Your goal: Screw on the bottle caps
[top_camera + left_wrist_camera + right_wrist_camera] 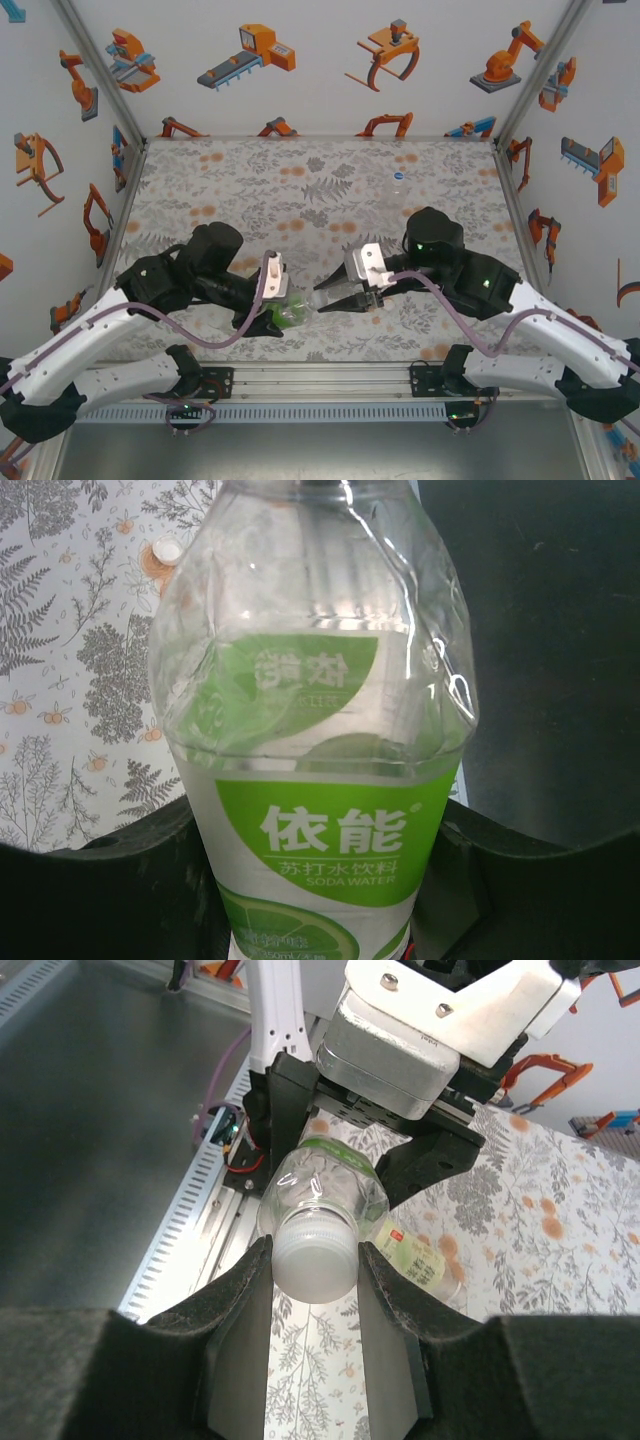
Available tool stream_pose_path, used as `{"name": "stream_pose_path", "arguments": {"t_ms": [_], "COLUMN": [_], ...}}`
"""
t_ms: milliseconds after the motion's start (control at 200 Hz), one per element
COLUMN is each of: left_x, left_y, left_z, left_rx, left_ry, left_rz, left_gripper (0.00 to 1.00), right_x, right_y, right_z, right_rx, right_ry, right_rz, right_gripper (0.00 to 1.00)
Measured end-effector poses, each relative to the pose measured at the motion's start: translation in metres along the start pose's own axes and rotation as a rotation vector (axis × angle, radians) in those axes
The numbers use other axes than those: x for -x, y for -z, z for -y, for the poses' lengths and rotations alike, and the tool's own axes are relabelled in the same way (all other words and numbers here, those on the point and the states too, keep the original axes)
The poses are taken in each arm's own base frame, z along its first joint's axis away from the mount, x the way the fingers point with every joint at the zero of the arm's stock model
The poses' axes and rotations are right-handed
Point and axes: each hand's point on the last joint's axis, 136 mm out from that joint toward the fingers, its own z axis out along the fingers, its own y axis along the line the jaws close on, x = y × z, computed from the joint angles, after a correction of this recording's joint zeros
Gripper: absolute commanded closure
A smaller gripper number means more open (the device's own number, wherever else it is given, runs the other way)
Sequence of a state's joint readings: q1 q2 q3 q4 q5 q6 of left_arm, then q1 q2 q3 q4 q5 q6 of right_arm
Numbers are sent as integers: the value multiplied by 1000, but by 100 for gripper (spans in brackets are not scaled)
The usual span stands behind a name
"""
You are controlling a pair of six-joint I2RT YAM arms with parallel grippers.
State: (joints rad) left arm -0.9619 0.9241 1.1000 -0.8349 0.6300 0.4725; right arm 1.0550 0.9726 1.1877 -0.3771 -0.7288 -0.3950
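The left fingers grip the green-labelled bottle while the right fingers pinch its white cap between them

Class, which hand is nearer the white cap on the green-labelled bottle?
Right. The right hand grips the cap; the left hand holds the bottle by its body, below the cap.

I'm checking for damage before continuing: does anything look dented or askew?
Yes: the green-labelled bottle has creased, buckled clear walls above its label, as if squeezed. Beside it, another bottle appears to lie on its side.
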Motion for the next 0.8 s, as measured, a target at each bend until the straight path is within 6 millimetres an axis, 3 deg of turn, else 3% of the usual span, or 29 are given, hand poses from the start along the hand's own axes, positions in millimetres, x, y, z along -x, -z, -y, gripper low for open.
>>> {"name": "stream_pose_path", "arguments": {"t_ms": [591,801], "left_x": [-8,-6], "left_y": [-3,6], "left_z": [0,-1], "left_rx": [-23,27], "left_ry": [50,23], "left_rz": [-61,-44], "left_gripper": [100,100], "right_x": [-12,-8], "right_y": [-5,-7], "right_z": [-1,9], "right_rx": [5,-69], "right_ry": [10,-120], "right_rz": [-92,-32], "right_gripper": [100,100]}}
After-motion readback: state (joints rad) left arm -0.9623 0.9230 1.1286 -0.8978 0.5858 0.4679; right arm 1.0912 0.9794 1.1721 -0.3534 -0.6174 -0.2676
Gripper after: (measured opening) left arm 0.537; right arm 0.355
